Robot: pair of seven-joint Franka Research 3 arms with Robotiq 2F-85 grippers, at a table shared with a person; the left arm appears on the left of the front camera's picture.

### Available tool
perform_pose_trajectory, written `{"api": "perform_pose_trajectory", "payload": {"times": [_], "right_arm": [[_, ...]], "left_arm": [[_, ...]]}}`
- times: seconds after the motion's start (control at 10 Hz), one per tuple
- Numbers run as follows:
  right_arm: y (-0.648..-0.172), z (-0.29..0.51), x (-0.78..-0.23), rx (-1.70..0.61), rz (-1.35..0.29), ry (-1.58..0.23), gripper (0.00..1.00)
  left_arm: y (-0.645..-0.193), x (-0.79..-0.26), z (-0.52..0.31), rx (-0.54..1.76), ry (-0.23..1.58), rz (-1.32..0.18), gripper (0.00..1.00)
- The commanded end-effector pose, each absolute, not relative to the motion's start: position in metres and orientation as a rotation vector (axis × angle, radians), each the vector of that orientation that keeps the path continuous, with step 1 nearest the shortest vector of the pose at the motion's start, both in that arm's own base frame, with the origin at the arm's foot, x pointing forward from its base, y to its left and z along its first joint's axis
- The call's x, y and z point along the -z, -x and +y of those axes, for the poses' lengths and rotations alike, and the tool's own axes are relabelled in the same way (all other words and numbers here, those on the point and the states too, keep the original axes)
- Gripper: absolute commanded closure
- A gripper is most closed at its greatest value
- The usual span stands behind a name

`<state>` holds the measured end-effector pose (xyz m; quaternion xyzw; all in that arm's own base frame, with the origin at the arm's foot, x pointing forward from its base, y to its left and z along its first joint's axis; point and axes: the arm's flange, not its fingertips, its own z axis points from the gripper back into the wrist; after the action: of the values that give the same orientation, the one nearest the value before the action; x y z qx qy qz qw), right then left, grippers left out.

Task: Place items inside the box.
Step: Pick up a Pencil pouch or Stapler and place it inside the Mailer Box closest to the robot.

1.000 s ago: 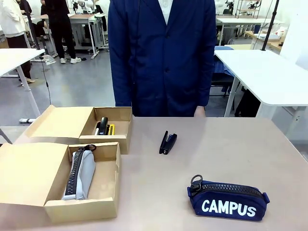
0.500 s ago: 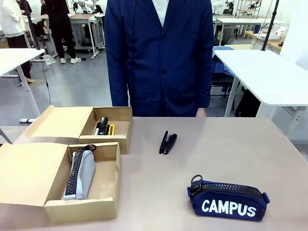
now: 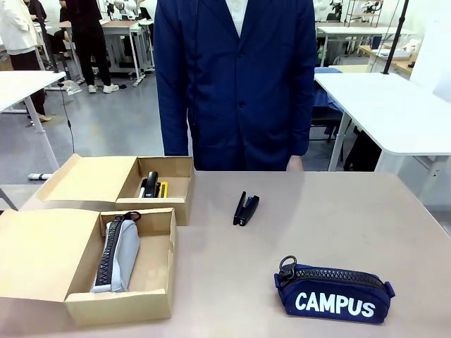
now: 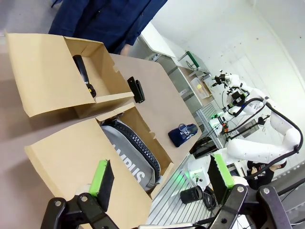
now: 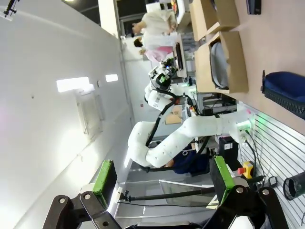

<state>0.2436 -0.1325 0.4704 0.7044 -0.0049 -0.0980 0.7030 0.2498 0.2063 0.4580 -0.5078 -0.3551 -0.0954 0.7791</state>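
Two open cardboard boxes stand at the table's left. The near box (image 3: pixel 158 299) holds a grey zip pouch (image 3: pixel 118 255). In the far box (image 3: pixel 180 165) lie a black item (image 3: pixel 151 181) and a yellow utility knife (image 3: pixel 163 189). A black stapler (image 3: pixel 245 208) lies mid-table. The navy "CAMPUS" pouch (image 3: pixel 332 293) sits front right. My left gripper (image 4: pixel 160 179) is open with nothing in it, looking over the near box (image 4: pixel 71 157) and the grey pouch (image 4: pixel 131 152). My right gripper (image 5: pixel 163 176) hangs open off the table, the navy pouch (image 5: pixel 286 90) at its right edge.
A person in a navy coat (image 3: pixel 236 84) stands at the far edge, arms down. A white robot arm (image 5: pixel 190 133) reaches through the right wrist view. White tables (image 3: pixel 394 105) stand behind at the right.
The person has shifted slightly at the far edge. Nothing on the table has moved.
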Motion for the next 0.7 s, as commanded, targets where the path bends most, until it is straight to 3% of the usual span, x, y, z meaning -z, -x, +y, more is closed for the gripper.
{"api": "perform_pose_trajectory", "payload": {"times": [0.0,0.3,0.6], "right_arm": [[-0.241,-0.134,-0.474,0.207,-0.010,-1.572,0.00],[-0.243,-0.132,-0.471,0.217,-0.010,-1.568,0.00],[-0.302,-0.088,-0.491,0.149,0.061,-1.374,0.00]], "left_arm": [[-0.250,-0.459,0.205,0.221,1.108,-0.795,0.00],[-0.250,-0.459,0.205,0.221,1.108,-0.795,0.00],[-0.250,-0.459,0.205,0.221,1.108,-0.795,0.00]]}}
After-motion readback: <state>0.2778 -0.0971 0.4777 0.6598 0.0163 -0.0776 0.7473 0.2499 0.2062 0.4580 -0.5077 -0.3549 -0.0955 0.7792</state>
